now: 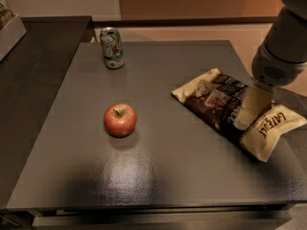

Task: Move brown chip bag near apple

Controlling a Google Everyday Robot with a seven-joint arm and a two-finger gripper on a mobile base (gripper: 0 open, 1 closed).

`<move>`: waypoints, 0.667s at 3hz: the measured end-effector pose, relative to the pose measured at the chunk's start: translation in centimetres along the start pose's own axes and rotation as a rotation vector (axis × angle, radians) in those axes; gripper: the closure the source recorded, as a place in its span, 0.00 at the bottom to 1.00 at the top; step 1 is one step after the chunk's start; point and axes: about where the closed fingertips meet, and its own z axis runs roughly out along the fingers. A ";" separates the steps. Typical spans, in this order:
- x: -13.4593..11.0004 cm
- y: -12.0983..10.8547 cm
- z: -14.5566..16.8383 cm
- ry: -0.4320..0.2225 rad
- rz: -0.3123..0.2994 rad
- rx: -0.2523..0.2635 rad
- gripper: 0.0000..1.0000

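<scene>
The brown chip bag (216,102) lies flat on the right part of the dark table (158,176), running from the middle towards the right edge, with a cream end (271,133) at the front right. The red apple (120,120) stands left of centre, well apart from the bag. My gripper (244,119) comes down from the arm at the upper right and is right over the bag's dark middle, close to the cream end. Whether it touches the bag I cannot tell.
A green-and-silver soda can (112,48) stands upright at the table's back left. A darker counter (29,80) adjoins the table on the left, with a pale box (9,30) at the far left edge. The table's right edge runs close by the bag's end.
</scene>
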 end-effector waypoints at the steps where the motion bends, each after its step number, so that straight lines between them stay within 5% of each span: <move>1: 0.6 -1.1 2.3 0.021 0.094 0.000 0.00; 2: 0.9 -1.5 3.3 0.024 0.135 -0.001 0.00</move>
